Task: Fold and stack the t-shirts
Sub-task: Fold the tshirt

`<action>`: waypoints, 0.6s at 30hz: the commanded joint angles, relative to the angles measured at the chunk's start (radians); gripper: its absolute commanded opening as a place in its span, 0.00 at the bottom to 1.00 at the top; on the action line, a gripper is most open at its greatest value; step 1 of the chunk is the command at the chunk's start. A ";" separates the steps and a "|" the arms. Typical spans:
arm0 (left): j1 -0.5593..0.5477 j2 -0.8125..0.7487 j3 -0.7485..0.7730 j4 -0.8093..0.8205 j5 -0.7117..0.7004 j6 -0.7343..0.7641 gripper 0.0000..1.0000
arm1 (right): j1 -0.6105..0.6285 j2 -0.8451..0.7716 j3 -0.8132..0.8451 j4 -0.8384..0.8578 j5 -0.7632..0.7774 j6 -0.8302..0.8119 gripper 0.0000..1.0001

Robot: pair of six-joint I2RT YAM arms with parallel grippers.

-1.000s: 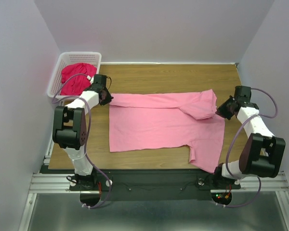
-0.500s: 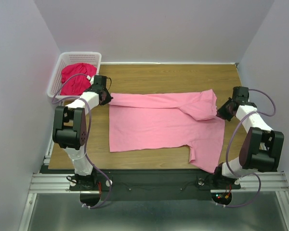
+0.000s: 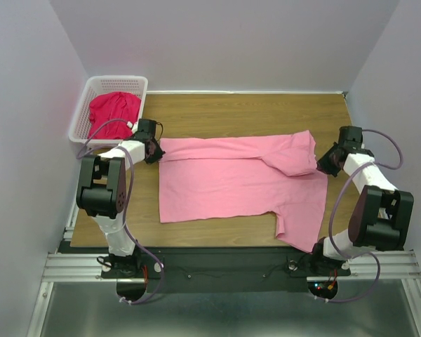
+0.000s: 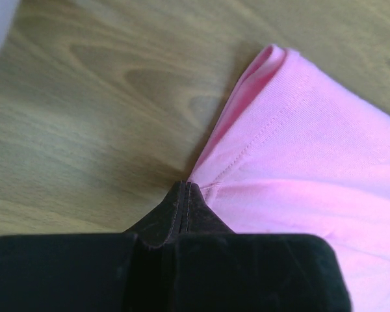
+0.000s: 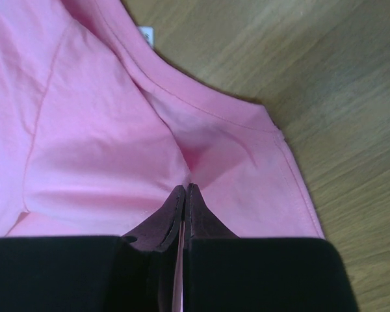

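lying left-right, collar rightward: pink t-shirt [image 3: 228, 182]; left end effector [image 4: 184, 192], right end effector [image 5: 184, 194] both clamped on it.

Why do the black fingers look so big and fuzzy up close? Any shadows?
Left wrist: the left gripper sits right by the lens, so it looms dark and soft. The pink t-shirt shows sharp stitching, with a shadow on the table beside its edge. Right wrist: the right gripper is equally dark, the fabric crisp. Top external: even light, no glare.
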 commanded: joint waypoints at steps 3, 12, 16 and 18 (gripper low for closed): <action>0.005 -0.058 -0.040 0.027 -0.003 -0.022 0.00 | -0.005 0.000 -0.041 0.018 -0.011 -0.012 0.20; 0.004 -0.165 -0.035 0.003 -0.004 -0.011 0.45 | -0.005 -0.035 0.102 0.006 -0.041 -0.116 0.63; -0.008 -0.212 -0.016 0.002 -0.027 0.013 0.58 | -0.005 0.062 0.215 0.017 -0.084 -0.199 0.62; -0.021 -0.202 0.021 0.003 -0.050 0.036 0.58 | -0.005 0.115 0.252 0.055 -0.110 -0.203 0.58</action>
